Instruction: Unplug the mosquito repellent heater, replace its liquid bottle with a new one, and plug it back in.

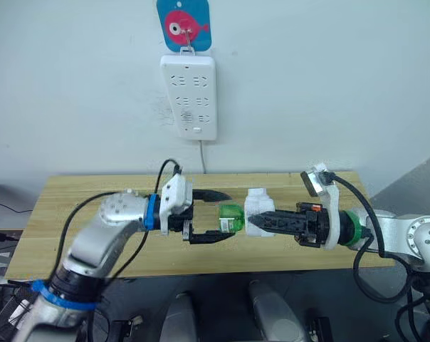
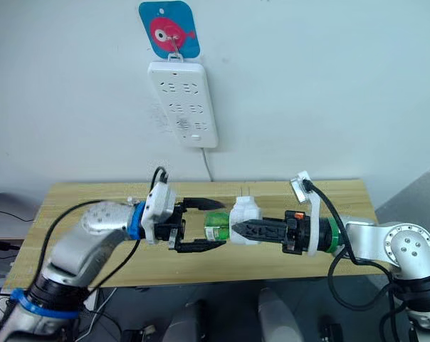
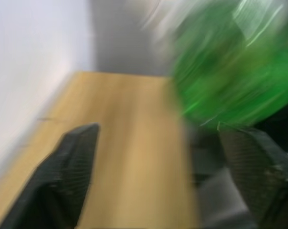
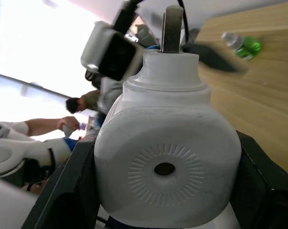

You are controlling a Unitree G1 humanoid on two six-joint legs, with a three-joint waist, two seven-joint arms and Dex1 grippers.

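right gripper (image 2: 238, 229): I've got it clamped on the mosquito repellent heater (image 2: 243, 216)
left gripper (image 2: 216, 224): my fingers spread wide near the liquid bottle (image 2: 216, 224), on the heater's left

Pale wall (image 1: 329, 85) behind; light wooden table (image 1: 94, 206) against it; white power strip (image 1: 190, 96) under fish hook (image 1: 184, 23).

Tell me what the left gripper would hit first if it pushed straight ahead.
The green liquid bottle on the mosquito repellent heater, near the left gripper's open fingers. The right gripper holds the heater.
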